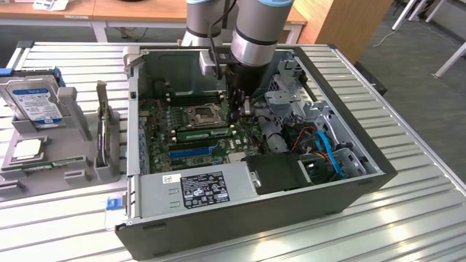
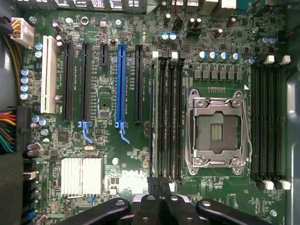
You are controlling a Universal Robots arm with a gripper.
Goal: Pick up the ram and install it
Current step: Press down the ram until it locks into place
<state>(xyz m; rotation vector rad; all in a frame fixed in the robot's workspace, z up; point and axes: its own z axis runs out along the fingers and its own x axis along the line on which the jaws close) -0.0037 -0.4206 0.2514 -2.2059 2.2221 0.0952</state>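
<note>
Ram [image 1: 206,132] [image 2: 154,117] stands on its edge in a black memory slot [image 2: 165,117], just beside the processor socket [image 1: 204,114] [image 2: 218,131], inside the open computer case [image 1: 255,229] on the desk [image 1: 407,218]. My pincer [image 1: 237,114] [image 2: 161,185] is pressed together and holds nothing. It hangs low over the motherboard, near one end of this slot bank. If it touches the ram, I cannot tell. A hard drive [image 1: 33,101] stands outside the case, toward the exterior view's left.
</note>
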